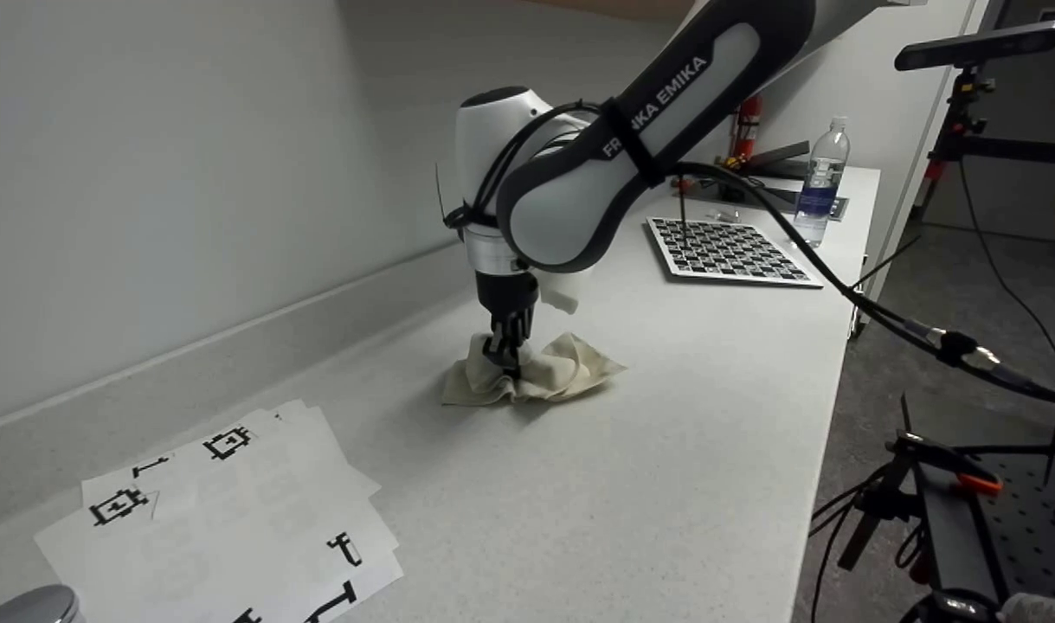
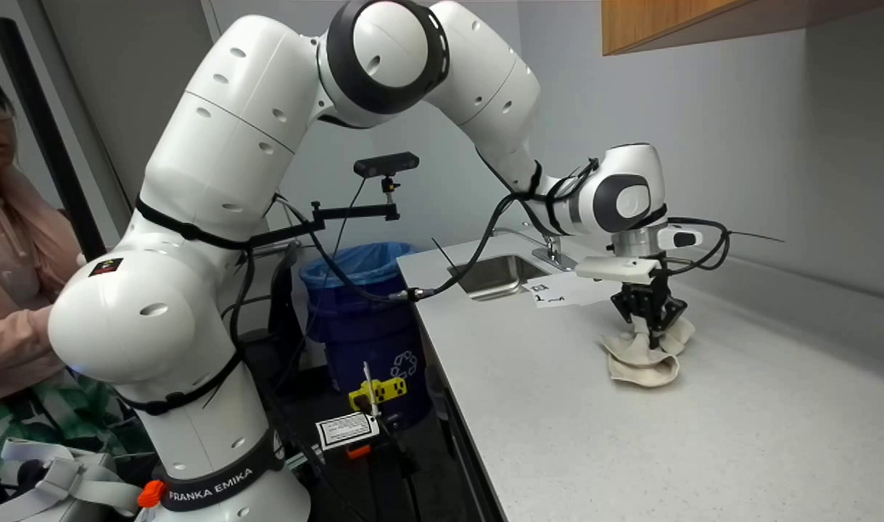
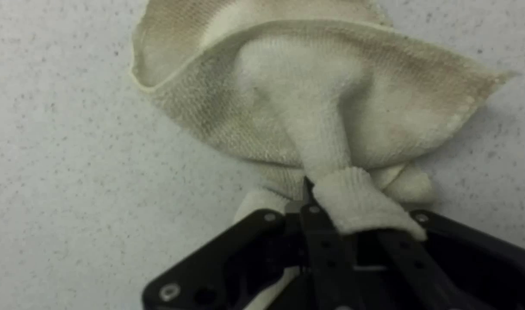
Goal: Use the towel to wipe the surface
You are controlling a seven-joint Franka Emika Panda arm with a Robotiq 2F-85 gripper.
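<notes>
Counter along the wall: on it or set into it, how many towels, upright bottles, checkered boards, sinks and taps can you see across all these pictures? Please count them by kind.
Towel: 1
Upright bottle: 1
Checkered board: 1
Sink: 1
Tap: 1
Total: 5

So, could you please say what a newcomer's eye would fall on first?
Probably the white arm, arching across an exterior view. Next, the gripper at its end, closed on a crumpled cream towel on the counter; then the blue recycling bin, left of the counter in that view.
</notes>
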